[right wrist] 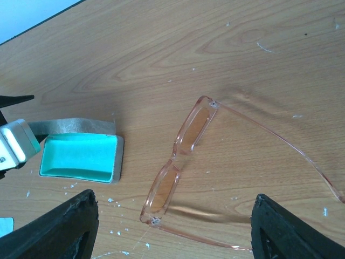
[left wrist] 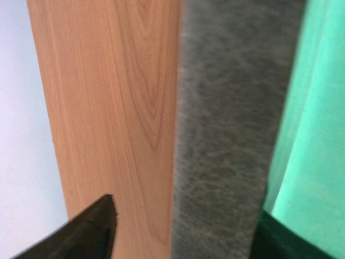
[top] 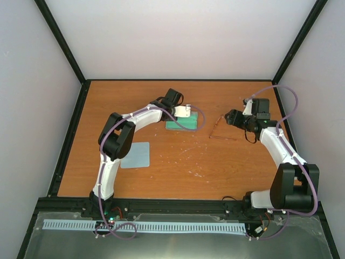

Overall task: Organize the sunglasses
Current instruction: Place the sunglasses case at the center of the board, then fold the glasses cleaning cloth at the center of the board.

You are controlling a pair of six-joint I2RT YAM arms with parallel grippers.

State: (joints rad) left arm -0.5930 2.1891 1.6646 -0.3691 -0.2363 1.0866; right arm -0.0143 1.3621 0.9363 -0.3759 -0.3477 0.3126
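The sunglasses [top: 218, 130] lie on the wooden worktop [top: 178, 170], to the right of the grey box [top: 186, 120] and apart from it, close to the right pincer [top: 234, 117]. From above they show only as thin reddish-brown lines.

In the right wrist view the sunglasses [right wrist: 194, 125] are clear to see. The frame is thin, see-through and of a pale pink-brown colour. The two lenses are narrow and nearly rectangular, with a light amber tint, and a small bridge joins them. Both arms are unfolded and long and slender. They run away from the lenses toward the right side of that view and lie flat on the wood.

The right pincer [right wrist: 173, 197] hangs over the sunglasses with its two dark fingers [right wrist: 59, 229] wide apart, and it holds nothing. The lenses are seen in the gap between the fingers.

The box [right wrist: 81, 156] stands open and shows its green lining. Its grey lid stands up along its back edge.

The left pincer [top: 183, 111] is at the left end of the box. In the left wrist view its fingers [left wrist: 91, 234] are spread. A band of grey felt from the box [left wrist: 226, 151] lies between them, with bare wood on one side and green lining on the other. The near finger does not touch the felt.

A pale blue-grey cloth [top: 135, 155] lies flat beside the left arm, well apart from the sunglasses.
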